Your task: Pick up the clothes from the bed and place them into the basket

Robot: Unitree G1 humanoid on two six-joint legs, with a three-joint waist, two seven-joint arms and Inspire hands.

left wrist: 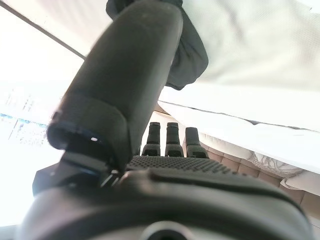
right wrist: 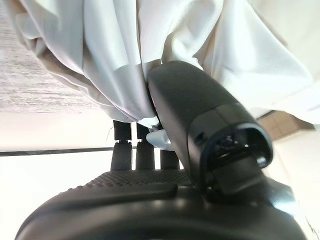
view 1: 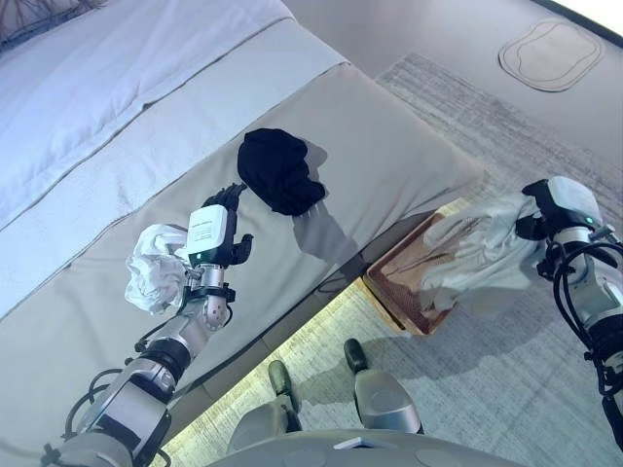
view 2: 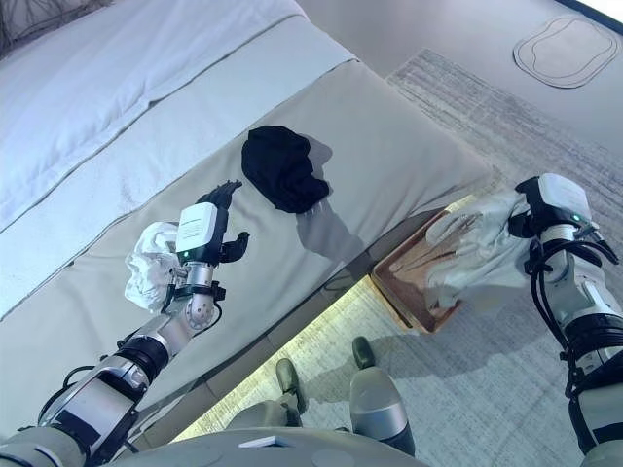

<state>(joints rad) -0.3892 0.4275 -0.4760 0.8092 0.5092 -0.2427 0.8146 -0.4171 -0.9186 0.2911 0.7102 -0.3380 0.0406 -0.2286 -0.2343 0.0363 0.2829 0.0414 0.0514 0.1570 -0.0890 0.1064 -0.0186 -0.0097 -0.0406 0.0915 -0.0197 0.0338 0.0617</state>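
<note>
Right up close in its own wrist view, the right hand (right wrist: 165,165) has its thumb and fingers (right wrist: 145,150) curled tight on a white garment (right wrist: 115,60), and the cloth hangs down past the fingertips. From the head views, this white garment droops from the fingers right over the brown basket (view 1: 404,287), which sits on the grey rug (view 1: 506,370) by the side of the bed (view 1: 389,156). So the step in hand looks like the drop: the cloth is over the basket but not let go yet. Next, the fingers need to spread so the garment falls in, and it may help to go a little lower first so no part lands on the rug. The left hand (view 1: 219,233) is over the bed with its fingers fairly straight and holding nothing. A black garment (view 1: 280,170) lies on the bed just past its fingertips, not touching them. A crumpled white cloth (view 1: 156,277) lies on the bed beside the wrist, behind the fingers. Both of those are not yet picked up.
</note>
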